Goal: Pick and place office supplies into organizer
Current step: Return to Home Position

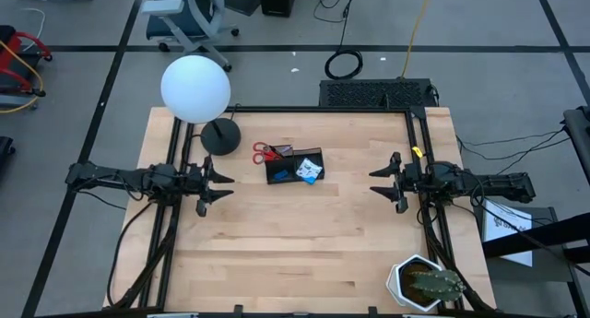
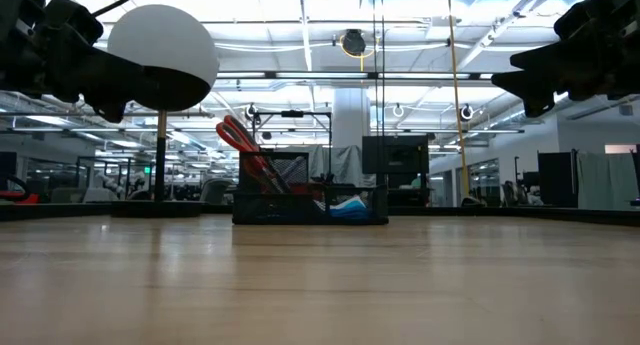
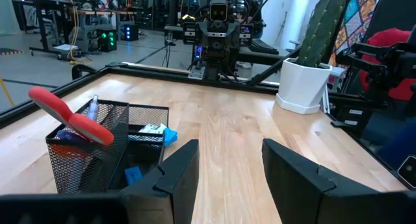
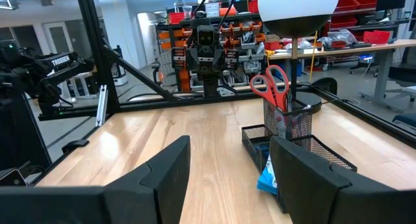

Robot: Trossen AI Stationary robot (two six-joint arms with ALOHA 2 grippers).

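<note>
The black mesh organizer stands on the table's far middle. The red-handled scissors stick up out of its taller section, handles up. Blue items lie in its lower compartments. My left gripper hovers open to the organizer's left, above the table. My right gripper hovers open to its right, also clear of the table. In the low view the organizer sits between both grippers. Pens are not plainly visible.
A lamp with a white globe and round black base stands just left of the organizer. A potted cactus sits at the near right corner. Bare wood spreads across the table's near half.
</note>
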